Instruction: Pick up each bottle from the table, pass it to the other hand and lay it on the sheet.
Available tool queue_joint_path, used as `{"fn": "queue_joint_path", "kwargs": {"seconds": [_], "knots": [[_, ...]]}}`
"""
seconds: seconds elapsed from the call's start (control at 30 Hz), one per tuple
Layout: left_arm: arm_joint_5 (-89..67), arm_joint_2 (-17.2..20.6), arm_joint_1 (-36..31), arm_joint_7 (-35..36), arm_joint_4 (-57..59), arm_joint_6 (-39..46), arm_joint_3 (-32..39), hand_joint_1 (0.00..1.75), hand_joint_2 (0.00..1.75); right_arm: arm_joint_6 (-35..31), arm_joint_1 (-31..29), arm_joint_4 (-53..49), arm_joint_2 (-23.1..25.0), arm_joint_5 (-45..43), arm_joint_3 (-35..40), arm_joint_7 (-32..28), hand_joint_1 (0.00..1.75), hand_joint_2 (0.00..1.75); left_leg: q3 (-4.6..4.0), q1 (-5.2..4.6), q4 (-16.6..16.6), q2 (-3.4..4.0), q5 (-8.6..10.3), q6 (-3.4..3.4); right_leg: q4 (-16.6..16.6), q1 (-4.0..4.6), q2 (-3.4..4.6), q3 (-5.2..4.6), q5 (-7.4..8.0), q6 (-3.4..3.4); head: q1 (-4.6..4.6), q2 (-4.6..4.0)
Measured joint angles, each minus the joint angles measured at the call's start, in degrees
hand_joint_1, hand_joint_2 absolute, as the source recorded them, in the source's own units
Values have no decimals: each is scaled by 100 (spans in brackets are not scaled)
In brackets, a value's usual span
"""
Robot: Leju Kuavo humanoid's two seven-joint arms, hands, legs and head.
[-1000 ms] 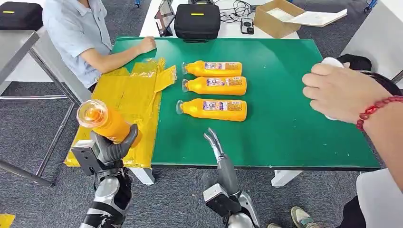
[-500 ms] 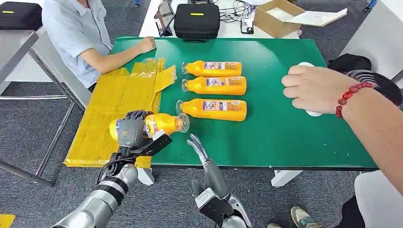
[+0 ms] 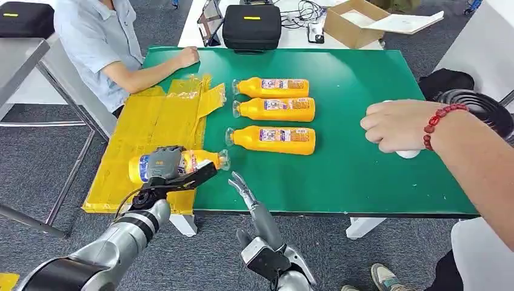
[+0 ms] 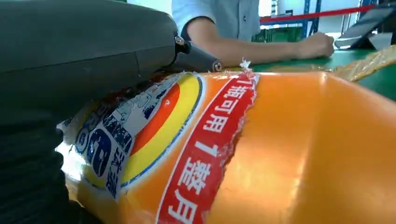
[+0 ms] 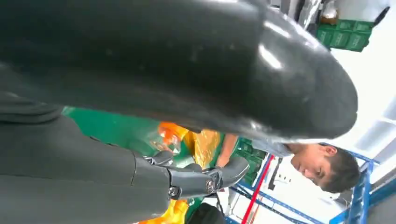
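**Bottle's sideways over the sheet, just gotta let it down**

Going left to right in the head view: my left hand [image 3: 165,165] in the lower left of the frame is wrapped around the bottle [image 3: 200,160]. Its long axis runs across the picture, cap end pointing right, body over the bottom edge of the yellow sheet [image 3: 151,121]. I can't tell if it's touching down. My guess: lower and release, no turning needed.

Just right of that, lower middle, my right hand [image 3: 245,191] hangs empty with fingers apart, near the cap. Three more bottles [image 3: 273,109] lie in the middle of the green table [image 3: 351,182], closer to that right hand.
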Motion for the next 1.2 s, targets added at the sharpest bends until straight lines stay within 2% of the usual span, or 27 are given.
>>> {"fn": "queue_joint_path", "kwargs": {"seconds": [0.13, 0.17, 0.2, 0.23, 0.33, 0.53, 0.73, 0.77, 0.93, 1.2], "knots": [[-161, 0, -122, 275, 155, -268, -17, 175, 175, 7, -19, 57, 2, -11, 2, 0, 0, 0, 0, 0, 0, 0, 0, 0, 0, 3, 0, 0, 0, 0, 2, 0], [-236, 0, -162, 380, 179, -379, -37, 126, 175, 11, -25, 74, 4, -9, 2, 0, 0, 0, 1, 0, 0, 0, 0, 0, 0, 3, 0, 1, 0, 0, 0, 0], [-311, 2, -205, 476, 208, -484, -66, 21, 175, 15, -30, 94, 13, -7, 2, 0, 0, 0, 1, 0, 0, -1, 0, 0, 0, 3, 0, 2, 0, 0, 0, 0], [-354, 0, -235, 544, 240, -644, -105, 24, 175, 15, -36, 122, 26, -7, -2, 0, 0, 0, 4, 0, 0, 0, 0, 0, 0, 3, 0, 3, 0, 0, 2, 0], [-295, 0, -335, 498, 273, -1262, -120, 0, 175, 15, -23, 182, 88, 35, -13, 0, 0, 0, 12, 1, -1, 1, 0, 0, 0, 4, 0, 10, 0, 0, 2, 0], [245, 4, -484, -31, 308, -2228, -30, 0, 175, 88, -27, 352, 144, 37, -28, 0, 0, 0, 29, 1, -2, -4, 0, 0, 0, 3, -2, 31, -1, -1, 2, 0], [914, -11, -491, -777, 301, -2472, 265, 0, 175, 50, -22, 481, 197, 39, -35, 0, 0, 0, 36, -1, -2, -28, 1, 1, -1, -3, -25, 42, -2, 0, 2, 0], [1058, -20, -491, -956, 293, -2560, 337, 0, 0, 24, -24, 498, 195, 39, -35, 0, 0, 0, 37, -2, -2, -31, 3, 4, -2, -4, -29, 44, -2, 0, 0, 0], [1299, -50, -491, -1277, 282, -2691, 516, 0, 0, -28, -40, 551, 179, 9, -35, 0, 0, 0, 48, -3, -2, -31, 4, 4, -2, -4, -29, 56, -2, 0, 0, 0], [2189, -273, -147, -2521, -123, -2100, 737, 0, 0, -326, -26, 549, 98, -138, -33, 0, 0, 0, 36, -2, 0, -20, 5, 6, -2, -3, -23, 38, -1, 0, 0, 0]]}}
